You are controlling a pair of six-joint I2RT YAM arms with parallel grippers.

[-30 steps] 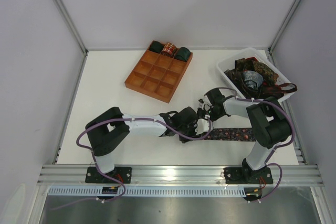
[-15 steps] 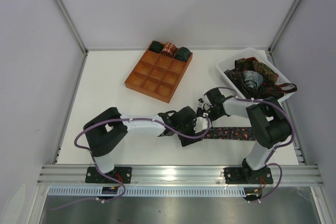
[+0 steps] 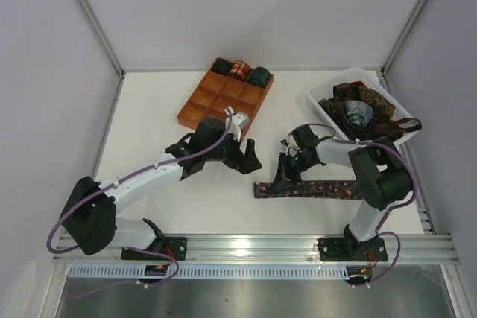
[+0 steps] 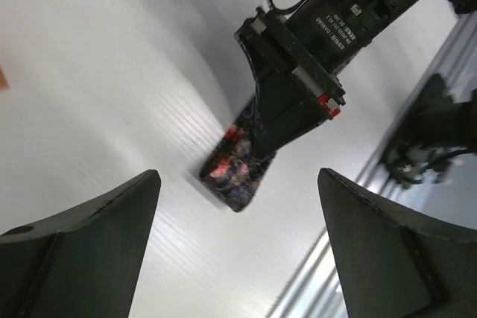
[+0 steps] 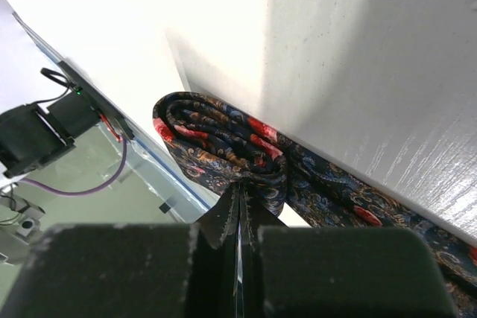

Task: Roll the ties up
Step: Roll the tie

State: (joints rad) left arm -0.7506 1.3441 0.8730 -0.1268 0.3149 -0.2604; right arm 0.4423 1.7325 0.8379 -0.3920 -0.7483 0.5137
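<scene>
One dark red-flowered tie (image 3: 328, 189), end curled over, sits pinched in the closed right tool (image 5: 238, 210); left tool (image 4: 238, 180) wide, empty

We could read nothing for certain. A label (image 4: 337, 21) of small white print sat on the black housing just behind the right gripper (image 4: 253, 147), away from its fingertips, but it was too blurred to make out.

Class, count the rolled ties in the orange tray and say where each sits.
3, all in the far row of the tray: a dark green roll at the left, a reddish roll in the middle, a second green roll at the right. None seems hidden.
</scene>
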